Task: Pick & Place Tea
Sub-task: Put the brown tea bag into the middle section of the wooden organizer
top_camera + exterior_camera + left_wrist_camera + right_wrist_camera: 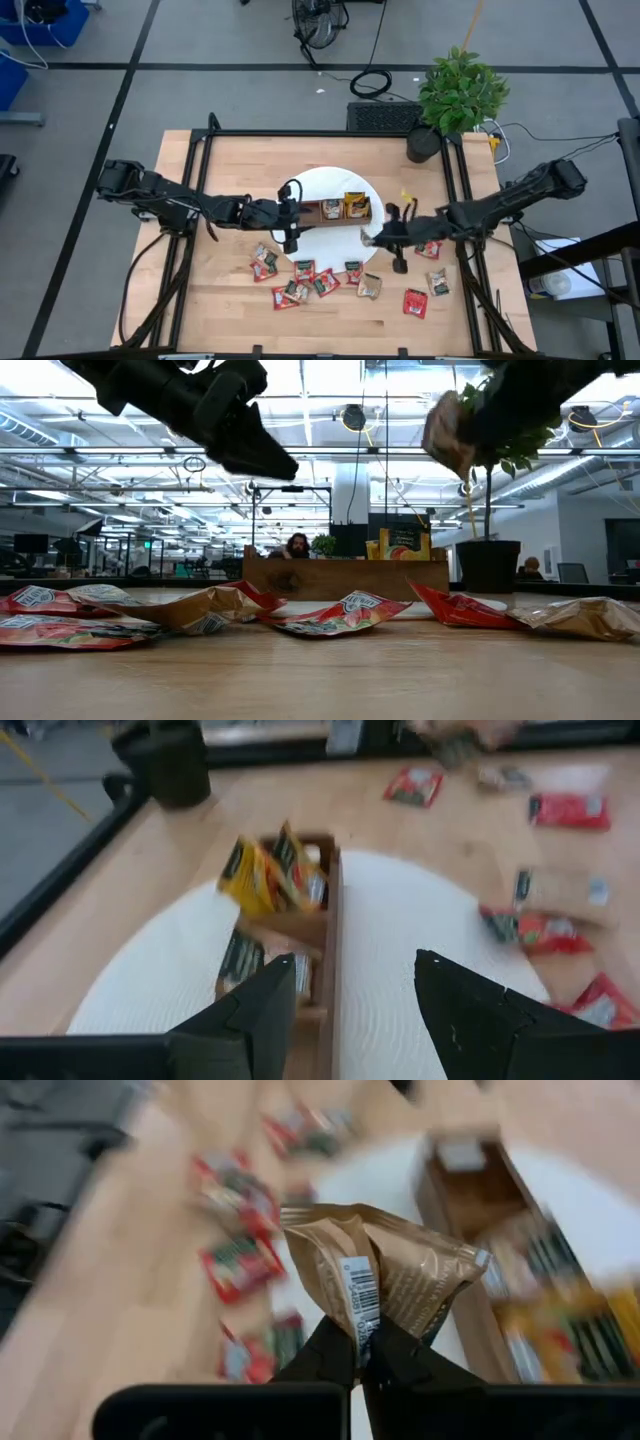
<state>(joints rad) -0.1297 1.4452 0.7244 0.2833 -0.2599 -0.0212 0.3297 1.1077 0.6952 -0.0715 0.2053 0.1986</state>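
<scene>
**Mia:** Right wrist view shows the tan tea sachet (385,1275) in the middle of the frame. It looks light and thin, like paper, and it is crinkled where it is pinched.

**Ben:** So is it soft?

**Mia:** I think so. It bends easily and could tear or slip, so the edge is a good place to hold it. The right gripper (362,1342) is clenched on its bottom edge, and the sachet sticks up right above the fingertips.

**Ben:** Where is it in the high view?

**Mia:** Just right of the middle, at the edge of the white round mat (325,182). The sachet (370,235) sits at the tip of the right gripper (376,236). In the low view it hangs up high, at the upper right, well above the table.

**Ben:** And the other tea?

**Mia:** Many red and tan sachets (300,272) lie loose on the wooden table (200,300), below the middle of the frame. Some yellow ones (356,205) already stand in the wooden tray (307,210) on the mat.

**Ben:** What about the other arm?

**Mia:** The left gripper (290,240) is moving over the left part of the mat, fingers apart, holding nothing.
</scene>
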